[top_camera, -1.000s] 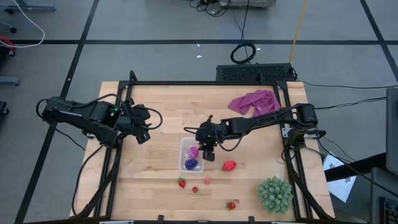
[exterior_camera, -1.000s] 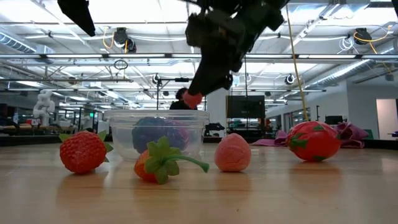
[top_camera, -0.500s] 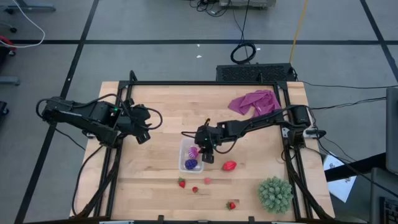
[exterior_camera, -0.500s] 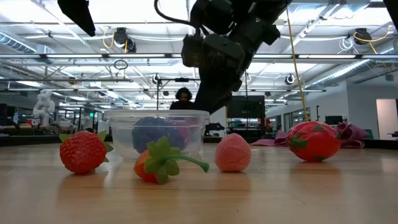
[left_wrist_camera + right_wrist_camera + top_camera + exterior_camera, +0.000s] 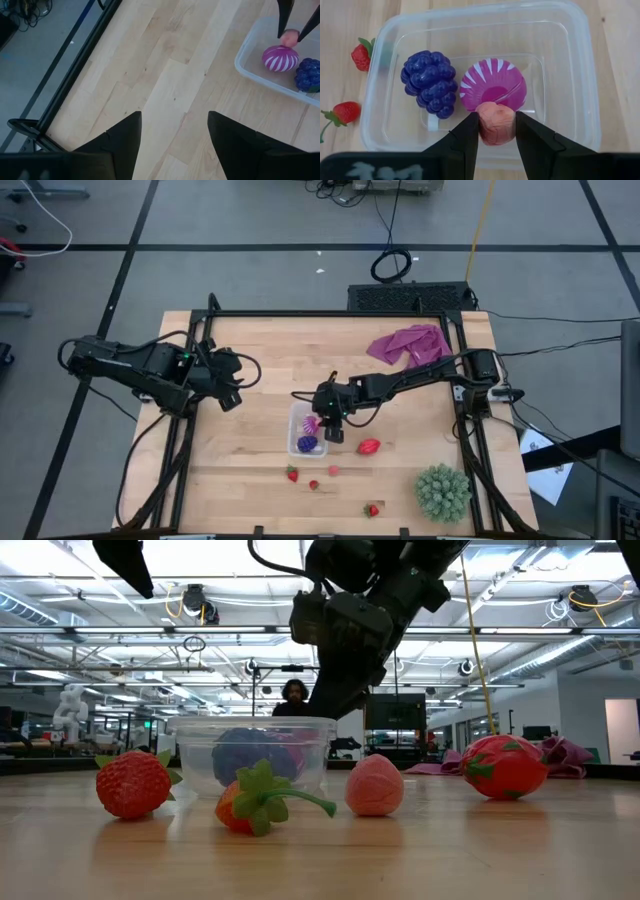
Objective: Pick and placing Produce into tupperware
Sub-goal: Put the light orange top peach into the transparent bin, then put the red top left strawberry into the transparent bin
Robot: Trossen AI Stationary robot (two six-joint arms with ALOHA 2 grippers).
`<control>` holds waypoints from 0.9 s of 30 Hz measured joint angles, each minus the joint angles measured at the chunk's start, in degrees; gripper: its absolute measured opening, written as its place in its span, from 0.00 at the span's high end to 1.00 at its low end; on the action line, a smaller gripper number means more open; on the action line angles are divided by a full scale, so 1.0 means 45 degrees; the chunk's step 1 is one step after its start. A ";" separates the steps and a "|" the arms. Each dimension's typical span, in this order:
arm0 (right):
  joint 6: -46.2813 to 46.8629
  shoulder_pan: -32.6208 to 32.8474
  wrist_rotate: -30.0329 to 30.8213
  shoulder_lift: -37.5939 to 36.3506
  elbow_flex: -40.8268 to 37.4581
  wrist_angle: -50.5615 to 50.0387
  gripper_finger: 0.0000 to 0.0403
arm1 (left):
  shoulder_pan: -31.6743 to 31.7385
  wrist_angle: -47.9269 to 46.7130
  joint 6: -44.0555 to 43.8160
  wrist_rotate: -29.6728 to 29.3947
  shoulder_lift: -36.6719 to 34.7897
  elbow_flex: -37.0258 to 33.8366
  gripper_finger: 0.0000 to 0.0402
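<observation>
Right claw [image 5: 496, 131] clamped on pink fruit piece [image 5: 495, 123], poised above tupperware [image 5: 580, 75] for dropping (left claw [image 5: 172, 145] parted, idle).

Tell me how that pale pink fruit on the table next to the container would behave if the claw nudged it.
The pale pink fruit looks rounded, so a nudge would probably roll it across the smooth wooden table. It seems small and likely light. Its egg-like shape may make it curve rather than roll straight.
</observation>
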 joint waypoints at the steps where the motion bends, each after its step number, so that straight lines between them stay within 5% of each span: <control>1: -0.0071 0.0014 -0.0004 0.0000 0.0000 0.0000 0.72 | 0.0000 0.0003 0.0000 0.0000 0.0000 0.0000 0.42; 14: -0.0580 0.0179 -0.0019 -0.0005 0.0000 -0.0005 0.71 | 0.0000 0.0004 0.0005 0.0000 0.0000 0.0000 0.42; 27: -0.0654 0.0177 0.0040 -0.0010 -0.0005 0.0097 0.53 | 0.0001 0.0001 0.0010 0.0000 0.0000 0.0000 0.42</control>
